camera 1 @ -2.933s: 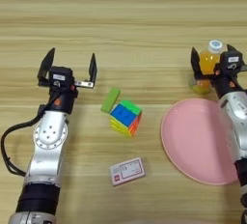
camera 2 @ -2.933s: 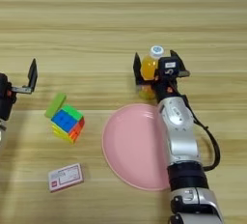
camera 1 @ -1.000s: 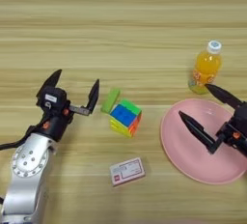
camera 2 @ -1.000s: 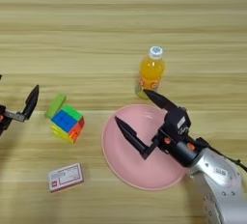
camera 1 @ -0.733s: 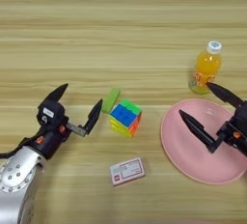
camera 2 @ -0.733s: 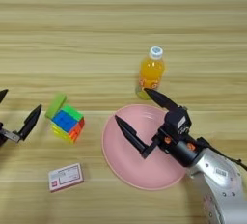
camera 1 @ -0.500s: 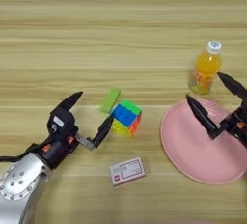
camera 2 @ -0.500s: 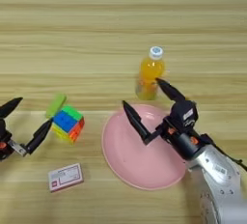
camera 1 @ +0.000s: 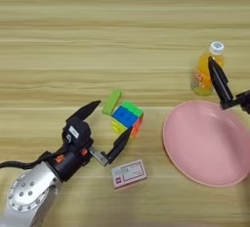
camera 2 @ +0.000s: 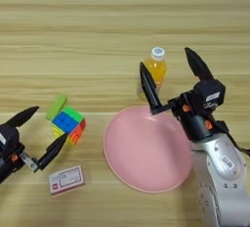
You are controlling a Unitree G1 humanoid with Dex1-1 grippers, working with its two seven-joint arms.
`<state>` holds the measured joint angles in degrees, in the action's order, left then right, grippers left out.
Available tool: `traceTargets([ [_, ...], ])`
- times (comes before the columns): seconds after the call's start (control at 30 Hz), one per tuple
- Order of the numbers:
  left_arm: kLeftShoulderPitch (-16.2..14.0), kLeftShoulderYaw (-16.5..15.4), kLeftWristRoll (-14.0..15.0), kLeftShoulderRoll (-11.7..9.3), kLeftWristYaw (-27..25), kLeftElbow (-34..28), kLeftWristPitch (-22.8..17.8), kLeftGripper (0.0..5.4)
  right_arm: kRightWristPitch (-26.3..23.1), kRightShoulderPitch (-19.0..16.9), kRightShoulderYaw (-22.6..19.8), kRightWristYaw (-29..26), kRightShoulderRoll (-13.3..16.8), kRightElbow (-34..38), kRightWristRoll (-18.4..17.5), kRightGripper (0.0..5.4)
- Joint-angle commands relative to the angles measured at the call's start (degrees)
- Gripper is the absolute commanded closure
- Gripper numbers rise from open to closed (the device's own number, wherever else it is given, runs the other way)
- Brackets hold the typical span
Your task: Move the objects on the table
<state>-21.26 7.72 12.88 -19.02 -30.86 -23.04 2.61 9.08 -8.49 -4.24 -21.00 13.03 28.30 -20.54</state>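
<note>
On the table (camera 1: 58,35) a flat green block (camera 1: 112,102) leans against the far left side of a Rubik's cube (camera 1: 127,119). My left gripper (camera 1: 113,118) is open, one finger just left of the block and the other at the cube's near side. An orange-juice bottle (camera 2: 154,72) with a white cap stands upright beyond the plate. My right gripper (camera 2: 164,57) is open, and one finger appears across the front of the bottle and the other to its right in the right eye view. Whether they touch it I cannot tell.
A large pink plate (camera 2: 146,152) lies between the cube and my right arm, just in front of the bottle. A small white and red card (camera 1: 129,173) lies flat near the cube's front, close to my left gripper's lower finger.
My left gripper has come in from the left to the block and cube. My right gripper has risen from over the plate to the bottle. The objects have not moved.
</note>
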Motion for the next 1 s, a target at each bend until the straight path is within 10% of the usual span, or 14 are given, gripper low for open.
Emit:
traceTargets([
  [0.03, 2.1, 1.4, -1.4, 0.9, 0.8, 2.6, -0.6, 0.00, -1.0, 2.0, -0.7, 3.2, -1.1, 2.7, 1.0, 0.05],
  [1.0, 7.8, 6.3, -5.4, 5.1, 5.5, 11.4, -7.7, 0.00, -1.7, 3.4, -0.9, 10.0, -3.4, 5.6, 6.4, 0.05],
])
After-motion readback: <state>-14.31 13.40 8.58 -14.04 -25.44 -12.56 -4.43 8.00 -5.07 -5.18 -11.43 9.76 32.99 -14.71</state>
